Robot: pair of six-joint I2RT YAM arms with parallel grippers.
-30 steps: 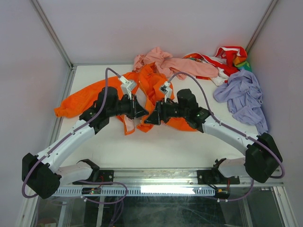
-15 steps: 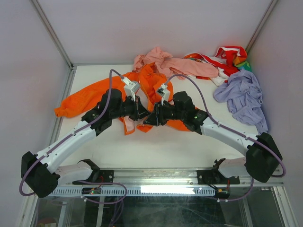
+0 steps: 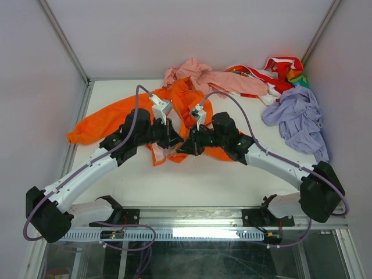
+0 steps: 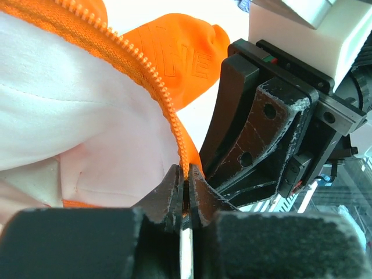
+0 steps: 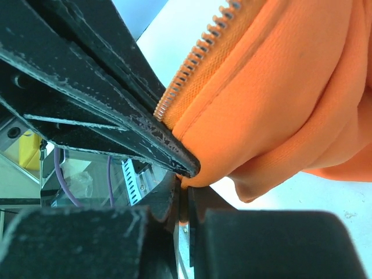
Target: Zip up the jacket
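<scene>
Pinching one jacket (image 3: pixel 107 116): two grippers (image 4: pixel 185 187) (image 5: pixel 183 195)

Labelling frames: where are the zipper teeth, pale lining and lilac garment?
zipper teeth (image 4: pixel 154 79), left wrist view, midway along the row.
pale lining (image 4: pixel 70 110), left wrist view, smooth middle.
lilac garment (image 3: pixel 294 116), top external view, bunched centre.

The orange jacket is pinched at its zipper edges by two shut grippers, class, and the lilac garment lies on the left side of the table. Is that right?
No: the lilac garment lies on the right side of the table, as the top external view shows. The rest holds: the left gripper and right gripper are each shut on the orange jacket at its zipper.
</scene>
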